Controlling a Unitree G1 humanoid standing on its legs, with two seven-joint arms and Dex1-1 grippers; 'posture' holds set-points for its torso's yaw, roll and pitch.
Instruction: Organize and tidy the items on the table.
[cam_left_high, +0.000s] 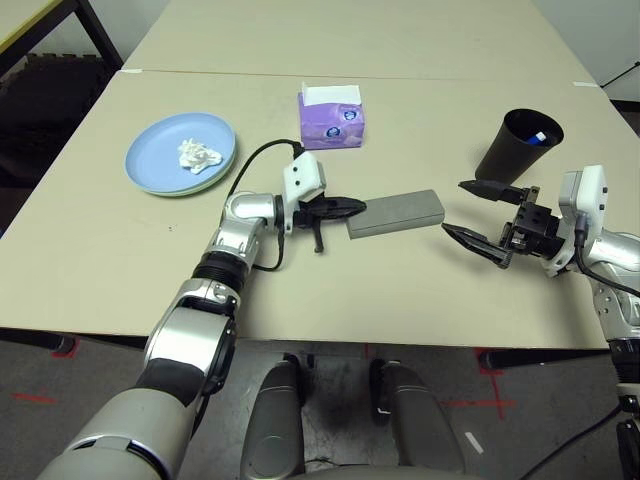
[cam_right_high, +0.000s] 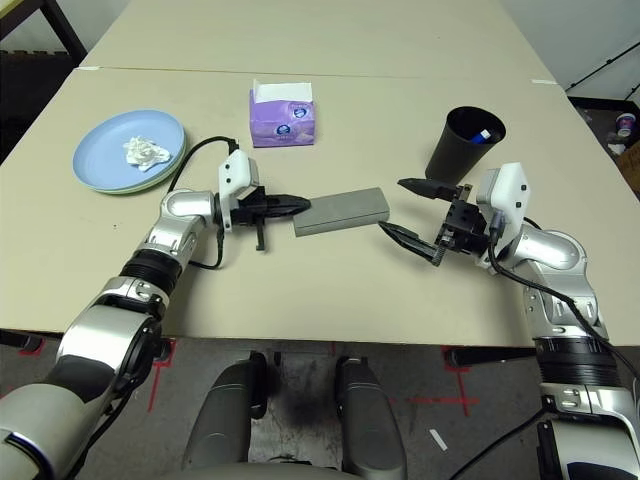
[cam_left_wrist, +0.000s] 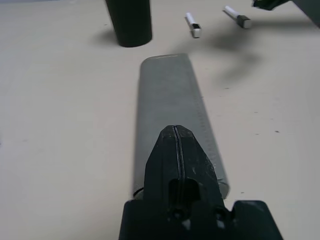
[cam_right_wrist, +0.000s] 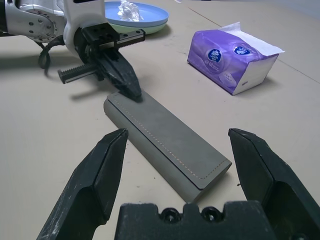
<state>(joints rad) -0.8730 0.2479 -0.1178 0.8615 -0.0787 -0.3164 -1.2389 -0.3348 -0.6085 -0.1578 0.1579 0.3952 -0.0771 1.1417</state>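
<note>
We note left gripper (cam_left_high: 352, 207) fingers pressed together, pointed tip at end of glasses case (cam_left_high: 396, 214); grey, oblong, stitched, flat on matte beige table (cam_left_high: 110, 260). Right gripper (cam_left_high: 478, 212) fingers wide apart, near case's far end. Black tapered cup (cam_left_high: 516, 143) behind.

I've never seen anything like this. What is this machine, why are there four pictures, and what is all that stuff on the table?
It is a humanoid robot with two arms. Two pictures come from cameras in its head, two from cameras on its wrists. On the table lie stacked plates holding a crumpled tissue, a purple tissue box, a black cup and a grey glasses case. The left gripper is shut, its tip at one end of the case. The right gripper is open at the other end. Nothing is held.
</note>
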